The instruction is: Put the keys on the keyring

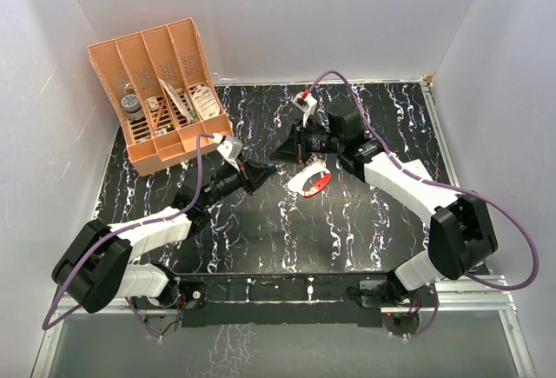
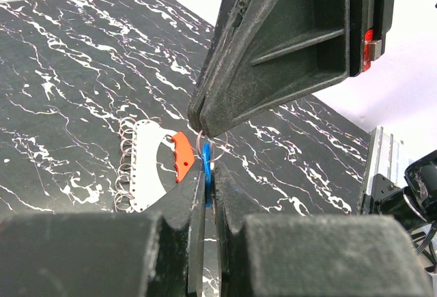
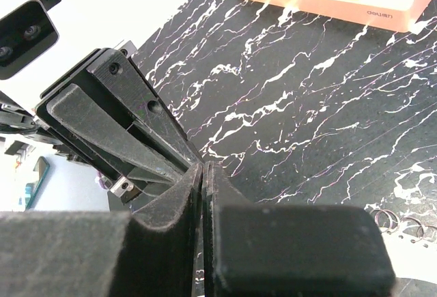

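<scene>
Left claw (image 2: 210, 200) is seen closed on key (image 2: 207, 168), blue head pinched edge-on. Right claw (image 2: 205, 121) is held closed, tips just above key. Keyring (image 2: 153, 167) is laid flat on table (image 2: 82, 72), just beside both claws.

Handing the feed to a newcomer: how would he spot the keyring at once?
Find the black marbled table; near its middle, just right of the left pincer, the keyring lies flat. It is a D-shaped loop, one side red, one pale, far bigger than the blue-headed key that pincer clamps.
</scene>
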`<action>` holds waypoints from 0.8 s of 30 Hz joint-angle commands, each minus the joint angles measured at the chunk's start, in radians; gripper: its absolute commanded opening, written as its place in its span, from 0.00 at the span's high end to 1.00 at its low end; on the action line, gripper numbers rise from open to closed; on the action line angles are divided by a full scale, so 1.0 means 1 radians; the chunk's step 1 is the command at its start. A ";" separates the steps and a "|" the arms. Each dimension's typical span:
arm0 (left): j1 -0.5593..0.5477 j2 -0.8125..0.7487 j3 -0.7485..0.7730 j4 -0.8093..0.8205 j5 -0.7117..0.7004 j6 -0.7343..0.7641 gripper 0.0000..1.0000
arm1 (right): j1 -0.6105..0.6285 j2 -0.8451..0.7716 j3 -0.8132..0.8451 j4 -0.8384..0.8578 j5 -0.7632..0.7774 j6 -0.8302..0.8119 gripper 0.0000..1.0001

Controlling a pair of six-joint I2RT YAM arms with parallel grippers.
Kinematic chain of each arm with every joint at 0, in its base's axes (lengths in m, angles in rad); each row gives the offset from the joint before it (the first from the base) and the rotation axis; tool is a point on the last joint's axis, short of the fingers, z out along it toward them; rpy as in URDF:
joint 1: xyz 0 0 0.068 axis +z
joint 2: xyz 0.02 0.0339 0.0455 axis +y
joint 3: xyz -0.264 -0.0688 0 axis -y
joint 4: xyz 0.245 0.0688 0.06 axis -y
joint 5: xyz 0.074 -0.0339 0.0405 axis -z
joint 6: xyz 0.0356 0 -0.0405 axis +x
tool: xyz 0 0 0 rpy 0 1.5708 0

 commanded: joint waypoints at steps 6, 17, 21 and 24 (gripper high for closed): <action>0.000 -0.005 0.005 0.000 0.011 0.010 1.00 | 0.002 -0.039 0.012 0.042 0.013 -0.015 1.00; 0.000 -0.033 0.038 -0.095 -0.058 0.059 0.60 | 0.002 -0.018 0.128 -0.156 0.041 -0.113 1.00; 0.000 -0.027 0.043 -0.090 -0.066 0.064 0.58 | 0.002 -0.011 0.152 -0.201 0.037 -0.125 1.00; 0.000 -0.023 0.040 -0.070 -0.071 0.059 0.57 | 0.002 -0.011 0.162 -0.227 0.042 -0.133 1.00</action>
